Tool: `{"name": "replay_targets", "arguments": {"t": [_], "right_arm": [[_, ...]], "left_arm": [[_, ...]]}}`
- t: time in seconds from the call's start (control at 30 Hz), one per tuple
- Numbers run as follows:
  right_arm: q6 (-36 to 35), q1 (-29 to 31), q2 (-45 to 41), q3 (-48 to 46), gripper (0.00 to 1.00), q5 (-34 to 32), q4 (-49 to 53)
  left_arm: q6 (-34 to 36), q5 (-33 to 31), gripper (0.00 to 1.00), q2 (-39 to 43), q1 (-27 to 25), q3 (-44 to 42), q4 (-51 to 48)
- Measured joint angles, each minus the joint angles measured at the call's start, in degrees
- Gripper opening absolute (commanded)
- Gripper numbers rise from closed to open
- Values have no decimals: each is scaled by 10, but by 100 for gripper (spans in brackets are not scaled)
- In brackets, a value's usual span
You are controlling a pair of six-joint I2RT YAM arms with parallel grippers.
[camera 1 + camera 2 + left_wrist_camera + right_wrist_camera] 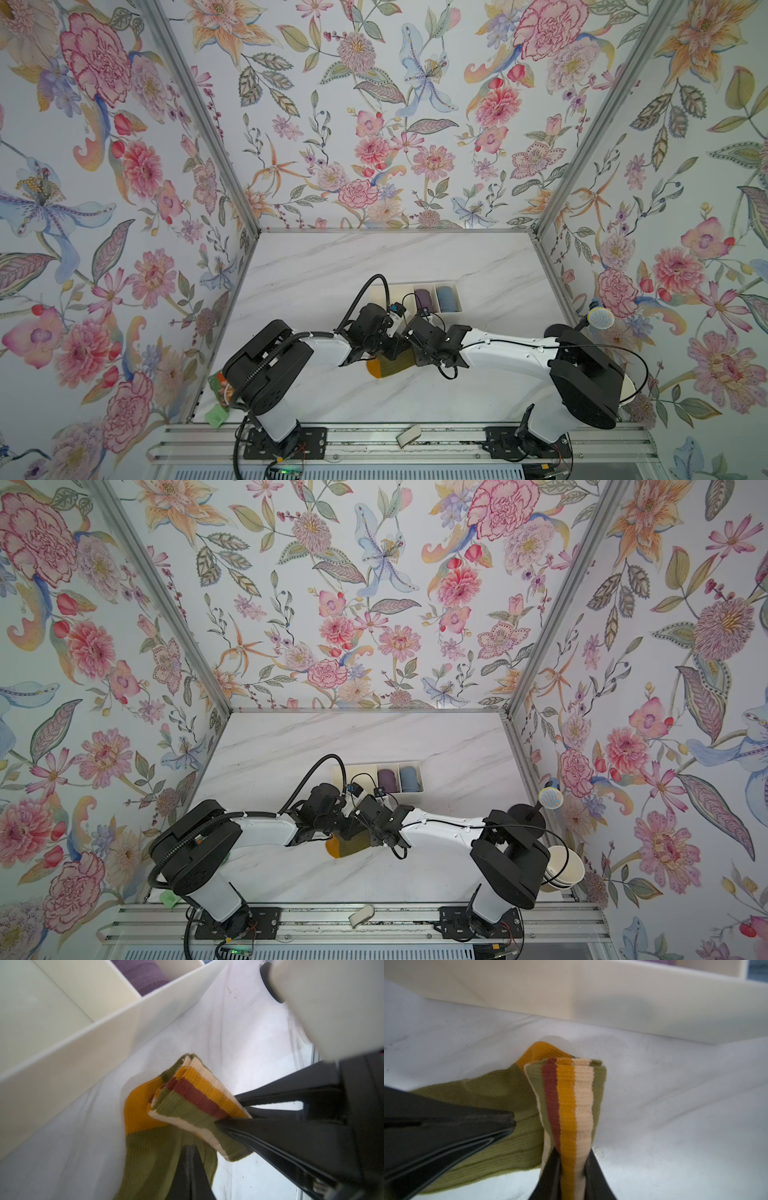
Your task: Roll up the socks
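Both arms meet over the socks (392, 365), which lie on the bench (332, 270) near a cream tray (432, 284), on the robot's side of it and not touching it. In both top views only a mustard end and some olive cloth show from under the arms. The right arm (507, 345) has its jaws pinched narrow on the striped cuff (571, 1095), which is raised off the bench and turned back toward a mustard patch (542, 1049). The left arm (324, 349) has its jaws fully closed, tips on the olive body (483, 1095). Whether they nip any cloth cannot be told; they look to be pinning it down.

Judging by the ribbed knit, the socks are light, soft and stretchy, with no stiffness of their own. A loose turn would probably sag or spring open, and cloth could drag along the smooth bench. The doubled cuff is the thickest, firmest place to grip, and the flat body is best pressed close to the fold.

The tray has 3 compartments: 2 hold a purple roll (423, 299) and a blue roll (445, 300), and 1 looks empty.
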State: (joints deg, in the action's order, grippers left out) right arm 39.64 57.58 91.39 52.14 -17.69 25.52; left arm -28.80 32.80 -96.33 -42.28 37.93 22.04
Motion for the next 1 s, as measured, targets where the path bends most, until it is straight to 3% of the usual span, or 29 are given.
{"name": "replay_targets", "arguments": {"t": [0.47,0.73,1.0], "right_arm": [[-7,0,0,-6,20,11,-18],[-19,0,0,-14,25,19,-33],[-33,-17,-33,-49,48,48,-63]], "left_arm": [[-6,-2,0,-46,-9,28,20],[-6,-19,0,-64,-16,45,9],[-6,-24,0,-74,-19,51,7]]}}
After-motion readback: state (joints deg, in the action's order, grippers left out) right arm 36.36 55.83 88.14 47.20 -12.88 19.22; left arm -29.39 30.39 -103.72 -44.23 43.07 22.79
